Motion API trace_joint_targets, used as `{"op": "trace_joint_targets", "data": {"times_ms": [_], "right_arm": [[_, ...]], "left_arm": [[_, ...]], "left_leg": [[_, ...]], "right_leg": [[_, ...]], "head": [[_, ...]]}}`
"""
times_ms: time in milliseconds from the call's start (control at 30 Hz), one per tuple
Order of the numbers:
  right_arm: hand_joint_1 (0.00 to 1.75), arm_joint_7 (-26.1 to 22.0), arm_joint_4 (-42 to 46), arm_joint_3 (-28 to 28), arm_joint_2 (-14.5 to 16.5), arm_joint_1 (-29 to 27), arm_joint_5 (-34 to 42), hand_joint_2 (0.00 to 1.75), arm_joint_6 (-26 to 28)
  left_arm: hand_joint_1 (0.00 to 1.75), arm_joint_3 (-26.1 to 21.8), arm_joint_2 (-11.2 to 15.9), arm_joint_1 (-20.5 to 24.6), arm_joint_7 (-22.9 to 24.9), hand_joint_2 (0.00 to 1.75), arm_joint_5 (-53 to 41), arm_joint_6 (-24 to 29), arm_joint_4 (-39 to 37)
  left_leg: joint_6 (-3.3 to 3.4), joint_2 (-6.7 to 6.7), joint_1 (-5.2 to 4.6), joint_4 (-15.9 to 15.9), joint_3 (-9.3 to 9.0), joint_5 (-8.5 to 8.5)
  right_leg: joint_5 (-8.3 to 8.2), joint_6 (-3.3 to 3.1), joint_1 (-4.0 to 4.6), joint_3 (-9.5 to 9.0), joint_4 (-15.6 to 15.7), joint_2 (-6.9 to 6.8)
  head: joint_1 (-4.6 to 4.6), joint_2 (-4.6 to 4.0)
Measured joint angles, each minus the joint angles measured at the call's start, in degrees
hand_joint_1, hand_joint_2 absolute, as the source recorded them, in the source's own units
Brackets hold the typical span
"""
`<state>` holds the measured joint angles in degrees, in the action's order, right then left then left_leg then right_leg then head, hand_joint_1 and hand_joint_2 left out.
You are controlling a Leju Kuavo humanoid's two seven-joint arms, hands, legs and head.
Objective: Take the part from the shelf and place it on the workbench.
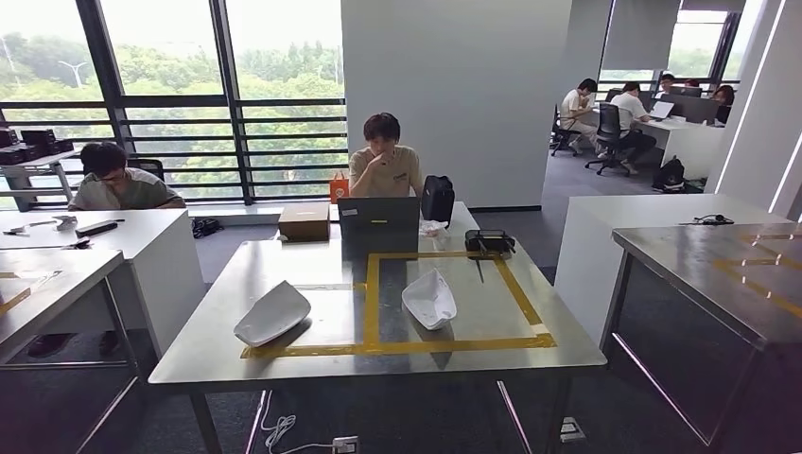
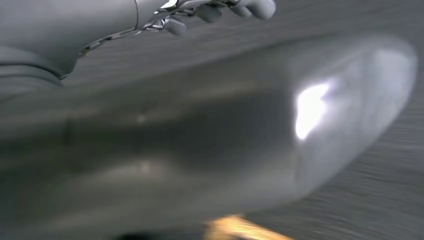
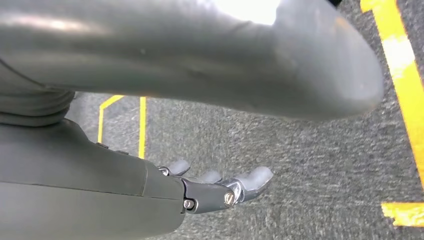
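Between rounds, judging by two smooth white curved shell parts (image 1: pixel 272 313) (image 1: pixel 429 299) already lying on the steel workbench (image 1: pixel 312 274), left and right of the yellow tape line. Left hand (image 2: pixel 220 9) and right hand (image 3: pixel 220 187) hanging empty, fingers loosely apart, over grey carpet. Next: turning to find the shelf.

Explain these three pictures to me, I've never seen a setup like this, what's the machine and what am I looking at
These come from a two-legged humanoid robot with two arms and many-fingered hands. The wide picture is from its head camera, facing a steel workbench marked with yellow tape. Two white parts lie on it, with a laptop and a person at the far end. The other two are wrist cameras on hanging arms, looking past the left hand and right hand at carpet. Neither hand holds anything.
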<state>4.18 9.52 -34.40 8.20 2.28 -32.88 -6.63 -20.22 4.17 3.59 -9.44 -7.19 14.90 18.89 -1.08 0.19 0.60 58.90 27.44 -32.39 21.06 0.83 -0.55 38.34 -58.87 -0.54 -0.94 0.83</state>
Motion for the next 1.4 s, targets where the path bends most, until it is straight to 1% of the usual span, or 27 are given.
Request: {"op": "trace_joint_targets", "data": {"times_ms": [33,67,100,167,200,233,300,333,400,467,533,567,633,700,733,800,867,933,967,1033,1067,1133,1200,1233,1267,1333,1400], "right_arm": [[0.00,0.4,0.0,0.0,-0.2,-0.1,0.2,0.00,0.0],[0.00,0.8,0.0,0.0,-0.5,-0.2,0.6,0.00,0.2],[0.00,1.2,0.0,-0.1,-0.6,-0.2,1.0,0.00,0.4],[0.00,2.1,0.0,-0.3,-1.0,-0.2,1.6,0.00,0.9],[0.00,2.7,0.0,-0.4,-1.1,-0.1,1.7,0.00,1.1],[0.00,3.3,0.0,-0.5,-1.4,0.0,1.8,0.00,1.3],[0.00,4.6,0.0,-0.6,-1.7,0.0,1.8,0.00,1.8],[0.00,5.0,0.0,-0.6,-1.9,0.1,1.8,0.00,1.9],[0.00,5.3,0.0,-0.7,-2.2,0.3,1.7,0.00,2.1],[0.00,5.3,0.0,-0.8,-2.5,0.5,1.3,0.00,2.1],[0.00,5.2,0.0,-0.8,-2.6,0.6,0.8,0.00,2.2],[0.00,5.0,0.0,-0.8,-2.6,0.6,0.6,0.00,2.2],[0.00,4.6,0.0,-0.8,-2.7,0.7,0.3,0.00,2.1],[0.00,4.0,0.0,-0.8,-2.7,0.8,0.1,0.00,2.1],[0.00,3.8,0.0,-0.8,-2.7,0.8,0.0,0.00,2.2],[0.00,3.4,0.0,-0.8,-2.6,0.9,-0.1,0.00,2.3],[0.00,3.2,0.0,-0.8,-2.4,0.9,0.0,0.00,2.6],[0.00,2.9,0.0,-0.8,-2.2,1.0,0.0,0.00,3.0],[0.00,2.9,0.0,-0.8,-2.1,1.1,0.1,0.00,3.1],[0.00,3.2,0.0,-0.9,-1.8,1.1,0.4,0.00,3.3],[0.00,3.5,0.0,-1.0,-1.7,1.0,0.5,0.00,3.4],[0.00,4.3,0.0,-1.3,-1.4,0.8,0.9,0.00,3.9],[0.00,5.0,0.0,-1.6,-1.1,0.8,1.3,0.00,4.4],[0.00,5.3,0.0,-1.7,-1.1,0.8,1.4,0.00,4.6],[0.00,5.6,0.0,-1.8,-1.0,0.8,1.5,0.00,4.8],[0.00,6.0,0.0,-2.0,-1.0,0.8,1.5,0.00,5.2],[0.00,6.1,0.0,-2.3,-1.0,0.9,1.5,0.00,5.6]], "left_arm": [[0.00,-0.1,-0.8,-0.6,4.4,0.00,-1.6,0.1,-1.5],[0.00,0.0,-1.6,-1.0,8.1,0.00,-2.8,0.4,-2.7],[0.00,0.1,-2.4,-1.4,10.6,0.00,-3.4,0.7,-3.7],[0.00,0.1,-3.8,-1.7,13.4,0.00,-3.4,1.5,-5.0],[0.00,0.1,-4.4,-1.8,14.1,0.00,-3.2,1.8,-5.6],[0.00,0.1,-5.0,-1.8,14.7,0.00,-3.1,2.0,-6.1],[0.00,0.1,-5.7,-1.8,15.2,0.00,-3.1,2.4,-6.7],[0.00,0.1,-6.0,-1.8,15.1,0.00,-3.3,2.6,-6.9],[0.00,0.1,-6.5,-1.7,14.1,0.00,-3.9,2.4,-7.0],[0.00,0.2,-6.7,-1.5,11.9,0.00,-4.8,1.6,-7.1],[0.00,0.6,-6.6,-1.3,9.4,0.00,-6.0,0.1,-7.2],[0.00,1.0,-6.6,-1.1,8.5,0.00,-6.7,-0.6,-7.2],[0.00,1.9,-6.6,-0.2,7.9,0.00,-8.4,-1.8,-7.4],[0.00,3.2,-6.8,1.4,8.5,0.00,-10.5,-2.8,-7.5],[0.00,4.0,-6.8,2.3,8.9,0.00,-11.5,-3.2,-7.5],[0.00,5.5,-7.0,3.9,9.5,0.00,-13.8,-3.9,-7.5],[0.00,7.4,-7.3,5.1,10.0,0.00,-16.6,-4.5,-7.6],[0.00,9.7,-7.7,6.0,10.5,0.00,-19.0,-4.8,-7.6],[0.00,10.6,-7.9,6.3,10.8,0.00,-19.7,-4.8,-7.6],[0.00,12.3,-8.2,6.4,11.6,0.00,-20.4,-4.8,-7.8],[0.00,12.8,-8.4,6.4,12.1,0.00,-20.4,-4.7,-7.9],[0.00,13.3,-8.5,6.1,13.4,0.00,-20.0,-4.7,-8.1],[0.00,13.4,-8.2,5.5,14.9,0.00,-19.4,-4.7,-8.2],[0.00,13.4,-8.0,5.1,15.5,0.00,-19.2,-4.7,-8.3],[0.00,13.4,-7.8,4.8,16.0,0.00,-18.9,-4.6,-8.3],[0.00,13.4,-7.3,4.0,16.5,0.00,-18.3,-4.3,-8.4],[0.00,13.3,-7.0,3.5,16.6,0.00,-17.7,-4.0,-8.4]], "left_leg": [[0.66,0.16,-0.04,0.0,0.40,0.50],[1.29,0.25,-0.06,-0.1,1.02,1.17],[1.82,0.29,-0.02,-0.1,1.84,1.96],[2.36,0.25,-0.08,-0.1,3.74,3.50],[2.45,0.25,-0.17,0.0,4.66,4.26],[2.48,0.26,-0.28,0.1,5.58,5.00],[2.44,0.27,-0.50,0.3,7.33,6.47],[2.36,0.26,-0.59,0.3,8.16,7.18],[2.00,0.26,-0.77,0.4,9.27,8.48],[1.42,0.36,-0.77,0.2,9.56,9.67],[0.74,0.34,-0.70,-0.3,9.73,10.70],[0.40,0.23,-0.67,0.0,10.05,10.06],[-0.28,0.00,-0.51,3.5,11.24,5.10],[-0.96,-0.05,-0.25,10.4,12.35,-0.85],[-1.22,-0.05,-0.14,13.5,12.36,-1.85],[-1.51,-0.04,-0.02,15.2,10.41,-0.04],[-1.52,-0.08,0.06,9.6,4.92,2.04],[-0.93,-0.21,-0.14,1.7,-0.52,0.69],[-0.44,-0.24,-0.29,-0.5,-1.69,-0.27],[0.73,-0.13,-0.47,-1.2,-1.33,0.06],[1.28,0.02,-0.45,-1.1,-0.89,0.63],[2.24,0.30,-0.31,-1.2,0.50,2.04],[2.61,0.45,-0.35,-1.1,2.22,3.40],[2.60,0.49,-0.39,-1.0,3.06,4.07],[2.55,0.52,-0.42,-0.9,3.93,4.75],[2.30,0.53,-0.43,-0.5,5.74,6.03],[1.83,0.48,-0.49,-0.2,7.35,7.16]], "right_leg": [[0.08,0.41,-0.15,0.17,-0.1,0.03],[1.30,0.78,-0.31,0.58,-0.8,0.09],[3.74,1.08,-0.37,1.26,-2.6,0.15],[10.60,1.36,-0.30,2.83,-9.1,0.32],[12.89,1.36,-0.22,3.28,-12.7,0.37],[13.70,1.27,-0.13,3.13,-15.4,0.41],[11.62,0.74,0.15,0.15,-15.6,0.44],[10.26,0.30,0.37,-2.90,-12.6,0.47],[10.25,-0.68,0.92,-9.66,-3.9,0.50],[11.36,-1.34,1.34,-12.50,1.3,0.49],[10.33,-1.98,1.29,-11.74,2.0,0.28],[9.52,-2.42,1.15,-11.16,2.2,0.17],[7.68,-3.01,0.79,-9.48,2.5,-0.09],[5.97,-3.11,0.72,-7.38,2.4,-0.31],[5.15,-3.01,0.70,-6.28,2.3,-0.45],[3.62,-2.72,0.57,-4.08,1.9,-0.67],[2.32,-2.22,0.39,-2.00,1.1,-0.73],[1.17,-1.50,0.36,-0.63,0.5,-0.72],[0.58,-1.15,0.37,-0.39,0.4,-0.70],[-0.60,-0.47,0.27,-0.24,0.7,-0.61],[-0.32,-0.12,0.17,0.02,0.5,-0.45],[3.77,0.53,-0.01,1.33,-2.8,-0.11],[10.02,0.91,-0.08,3.13,-10.0,0.04],[11.72,0.98,-0.09,3.61,-13.5,0.05],[12.01,0.97,-0.08,3.39,-15.7,0.05],[9.56,0.73,-0.08,0.00,-14.1,0.08],[8.37,0.17,0.04,-6.33,-6.1,0.21]], "head": [[-0.03,0.00],[0.00,0.00],[0.04,0.00],[0.14,0.00],[0.17,0.00],[0.19,0.00],[0.26,0.00],[0.29,0.00],[0.36,0.00],[0.32,0.00],[0.24,-0.01],[0.18,-0.02],[0.03,-0.06],[-0.08,-0.08],[-0.10,-0.09],[-0.13,-0.08],[-0.15,-0.07],[-0.17,-0.07],[-0.18,-0.07],[-0.14,-0.08],[-0.14,-0.08],[-0.04,-0.09],[0.05,-0.09],[0.06,-0.09],[0.08,-0.09],[0.14,-0.09],[0.21,-0.09]]}}
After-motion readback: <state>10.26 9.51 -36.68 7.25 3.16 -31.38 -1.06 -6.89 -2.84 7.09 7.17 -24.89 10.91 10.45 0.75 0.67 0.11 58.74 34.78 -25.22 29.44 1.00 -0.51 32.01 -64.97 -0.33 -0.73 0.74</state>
